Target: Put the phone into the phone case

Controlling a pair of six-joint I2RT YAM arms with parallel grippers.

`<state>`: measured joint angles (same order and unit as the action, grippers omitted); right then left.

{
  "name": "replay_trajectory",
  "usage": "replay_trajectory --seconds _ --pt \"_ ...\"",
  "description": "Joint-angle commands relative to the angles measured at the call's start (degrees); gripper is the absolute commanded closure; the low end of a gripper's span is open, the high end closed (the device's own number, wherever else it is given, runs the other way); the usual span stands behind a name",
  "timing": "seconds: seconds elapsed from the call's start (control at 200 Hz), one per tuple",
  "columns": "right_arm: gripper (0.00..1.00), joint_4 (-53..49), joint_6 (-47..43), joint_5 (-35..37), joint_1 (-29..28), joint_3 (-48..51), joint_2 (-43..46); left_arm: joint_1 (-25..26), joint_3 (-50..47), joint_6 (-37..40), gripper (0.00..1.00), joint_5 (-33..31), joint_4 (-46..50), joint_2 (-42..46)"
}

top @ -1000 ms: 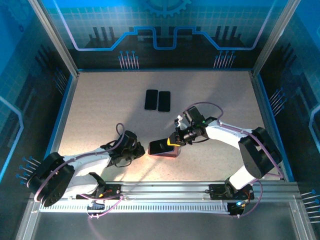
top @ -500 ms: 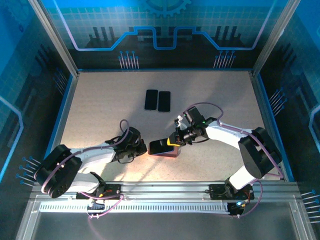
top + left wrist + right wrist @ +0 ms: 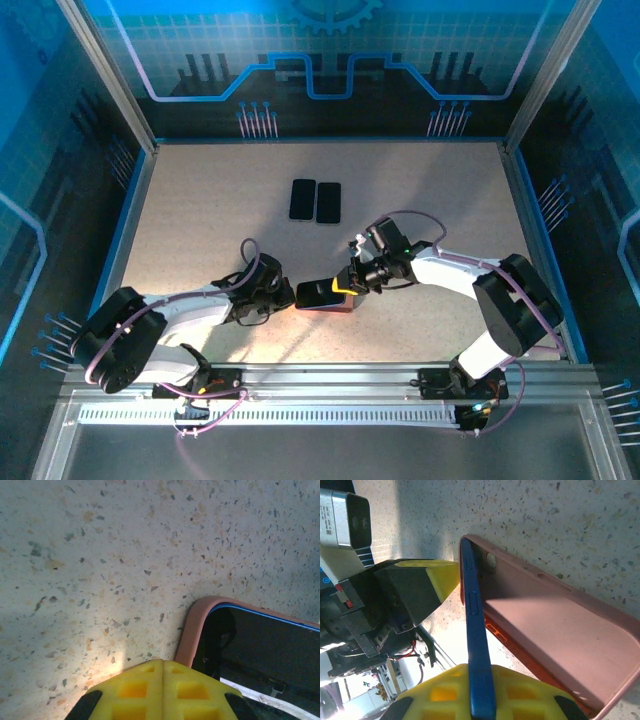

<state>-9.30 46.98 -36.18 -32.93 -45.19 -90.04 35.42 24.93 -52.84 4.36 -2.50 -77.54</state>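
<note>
My right pincer (image 3: 481,692) clamps the blue phone (image 3: 471,615) edgewise, tilted into the pink case (image 3: 545,640). My closed left pincer (image 3: 162,687) sits at its corner. I should lower the phone flat, gently.

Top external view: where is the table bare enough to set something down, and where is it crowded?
Bare: the far-left stretch between the left wall and the two spare phones, and the far-right stretch between them and the right wall. Crowded: near centre, where the left gripper and right gripper meet at the phone and phone case.
</note>
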Motion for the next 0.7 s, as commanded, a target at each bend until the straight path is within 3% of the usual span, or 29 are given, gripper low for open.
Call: replay_trajectory --seconds 0.0,0.355,0.56,0.695 --pt "1.0 0.41 1.68 4.95 -1.48 1.63 -2.06 0.66 -1.19 -1.54 0.98 1.7 -1.36 -0.77" --pt "1.0 2.11 2.52 6.69 -2.56 3.1 -2.85 1.14 -1.96 -2.46 0.97 1.64 -2.25 -0.51" --pt "1.0 -3.16 -0.45 9.22 -2.67 1.19 -2.77 1.08 -1.89 -2.49 0.97 0.97 -2.4 -0.2" --pt "0.91 -8.16 -3.06 10.83 -2.72 -1.85 -2.94 1.06 -1.86 -2.53 0.98 0.64 -2.24 0.02"
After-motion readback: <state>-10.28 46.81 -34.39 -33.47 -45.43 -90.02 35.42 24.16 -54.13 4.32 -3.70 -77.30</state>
